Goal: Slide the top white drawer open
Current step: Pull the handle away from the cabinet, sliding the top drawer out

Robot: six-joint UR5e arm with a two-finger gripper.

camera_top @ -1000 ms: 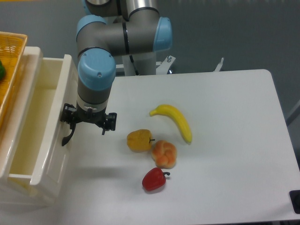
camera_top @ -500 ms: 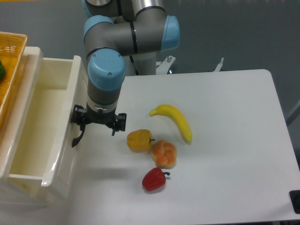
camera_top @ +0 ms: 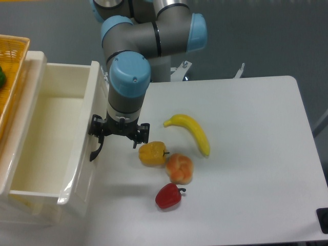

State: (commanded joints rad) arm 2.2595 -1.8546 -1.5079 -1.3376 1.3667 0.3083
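The top white drawer [camera_top: 86, 154] is a deep cream box at the left, pulled well out to the right, and its inside looks empty. Its curved black handle [camera_top: 95, 152] sticks out from the front wall, with only the lower end showing. My gripper [camera_top: 116, 136] points straight down at the drawer front. It sits over the handle and is open. The fingertips show below the wrist.
A yellow pepper [camera_top: 152, 153] lies just right of the gripper. An orange bun-like item [camera_top: 179, 167], a red pepper [camera_top: 168, 196] and a banana [camera_top: 190, 132] lie beyond it. A yellow basket [camera_top: 10, 77] sits on the cabinet top. The cabinet's lower part [camera_top: 31, 218] shows below the drawer.
The gripper has moved right, and the drawer's front and handle have moved with it. The drawer is pulled further out. The gripper is now close to the yellow pepper.
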